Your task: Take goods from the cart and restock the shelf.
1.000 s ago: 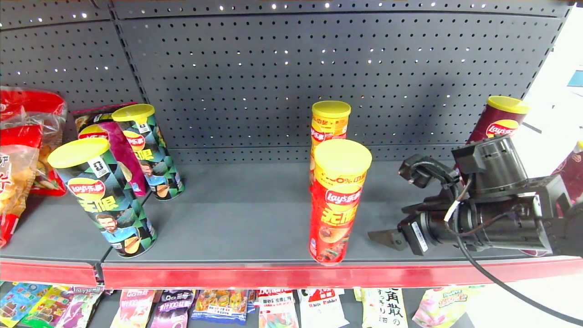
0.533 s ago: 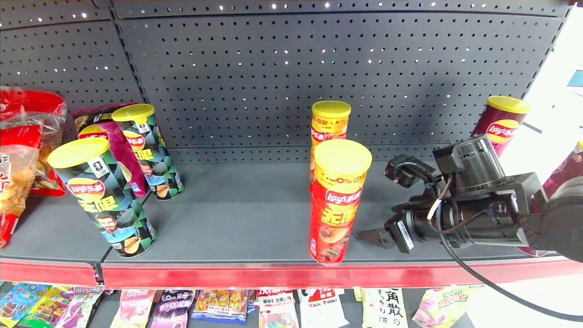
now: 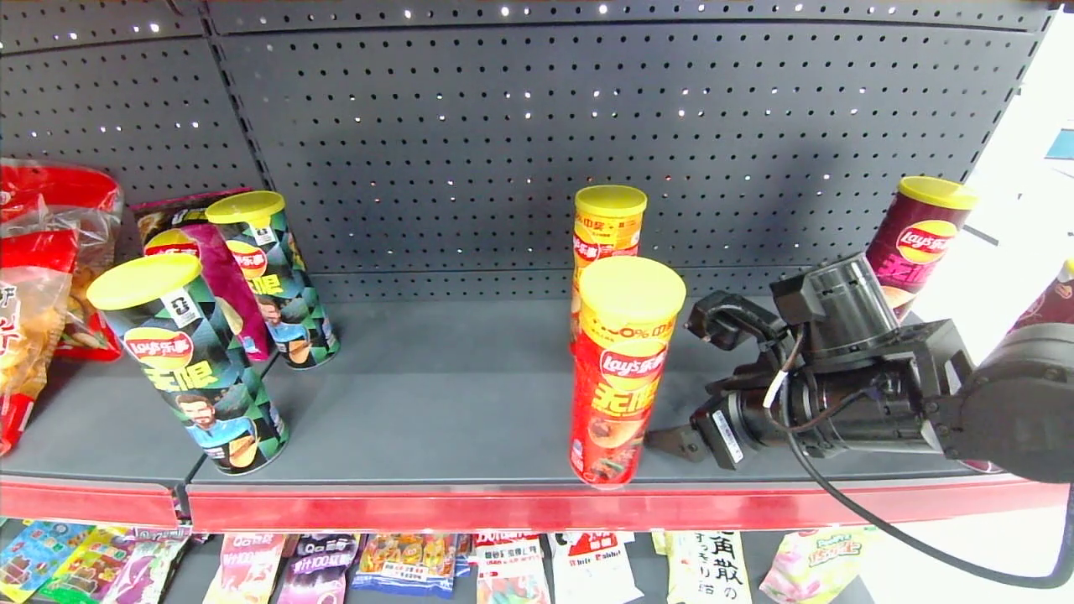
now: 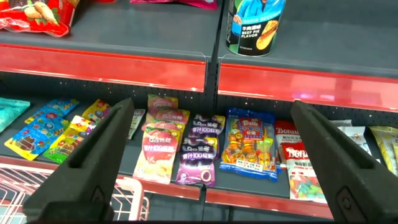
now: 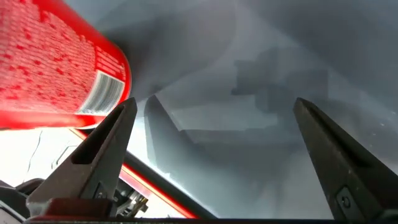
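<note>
Head view: red can (image 3: pixel 625 369) stands upright at the shelf (image 3: pixel 436 411) front edge.
Left tool (image 4: pixel 210 158) spread wide, empty, lower than the can, facing snack packets (image 4: pixel 202 149); right tool (image 3: pixel 675 377) spread wide, empty, just right of the can.

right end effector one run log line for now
right end effector: open, empty | beside front red can on shelf | left end effector: open

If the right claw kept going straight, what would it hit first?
Probably the front red chip can, standing just ahead of the open right claw, though depth is unclear.
</note>
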Controlling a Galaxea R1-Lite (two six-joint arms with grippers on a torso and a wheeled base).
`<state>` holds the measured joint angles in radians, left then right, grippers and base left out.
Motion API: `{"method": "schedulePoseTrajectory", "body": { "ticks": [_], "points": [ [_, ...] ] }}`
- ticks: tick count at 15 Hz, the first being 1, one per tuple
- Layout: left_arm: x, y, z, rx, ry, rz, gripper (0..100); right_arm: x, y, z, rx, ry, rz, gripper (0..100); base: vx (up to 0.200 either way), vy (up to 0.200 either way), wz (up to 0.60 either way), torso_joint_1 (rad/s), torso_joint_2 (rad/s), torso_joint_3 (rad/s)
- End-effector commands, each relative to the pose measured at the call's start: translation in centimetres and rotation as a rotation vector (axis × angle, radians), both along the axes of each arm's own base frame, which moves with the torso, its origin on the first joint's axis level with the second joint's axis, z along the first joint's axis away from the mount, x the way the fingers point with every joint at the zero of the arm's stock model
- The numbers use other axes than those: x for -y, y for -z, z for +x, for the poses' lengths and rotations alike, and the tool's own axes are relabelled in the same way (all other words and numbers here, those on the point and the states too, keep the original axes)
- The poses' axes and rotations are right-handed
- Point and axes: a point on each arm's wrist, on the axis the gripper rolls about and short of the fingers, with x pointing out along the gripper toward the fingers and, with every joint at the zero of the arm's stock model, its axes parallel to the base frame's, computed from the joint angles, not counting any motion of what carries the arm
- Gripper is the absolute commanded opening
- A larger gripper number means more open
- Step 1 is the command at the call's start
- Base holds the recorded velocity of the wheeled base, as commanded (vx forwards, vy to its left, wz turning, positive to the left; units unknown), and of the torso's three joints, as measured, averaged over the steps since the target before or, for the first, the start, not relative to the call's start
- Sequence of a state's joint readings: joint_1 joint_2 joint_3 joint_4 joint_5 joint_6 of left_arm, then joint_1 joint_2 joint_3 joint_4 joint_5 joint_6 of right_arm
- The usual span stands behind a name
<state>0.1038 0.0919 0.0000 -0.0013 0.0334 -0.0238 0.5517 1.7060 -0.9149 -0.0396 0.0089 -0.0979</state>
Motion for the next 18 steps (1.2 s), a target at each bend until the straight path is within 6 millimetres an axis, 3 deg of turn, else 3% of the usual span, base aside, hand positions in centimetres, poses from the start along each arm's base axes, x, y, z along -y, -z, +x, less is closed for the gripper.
{"method": "schedulePoseTrajectory", "body": {
  "ticks": [1,18],
  "points": [
    [0.0,0.0,0.0,-0.001,-0.001,-0.001,100,-0.3,0.0,-0.1,0.0,-0.012,0.0,100,0.0,0.0,0.0,0.0,0.0,0.0],
    [0.0,0.0,0.0,-0.001,-0.001,-0.001,100,-1.7,-0.2,-0.3,0.007,-0.031,0.011,100,0.0,0.0,0.0,0.0,0.0,0.0]
  ]
}}
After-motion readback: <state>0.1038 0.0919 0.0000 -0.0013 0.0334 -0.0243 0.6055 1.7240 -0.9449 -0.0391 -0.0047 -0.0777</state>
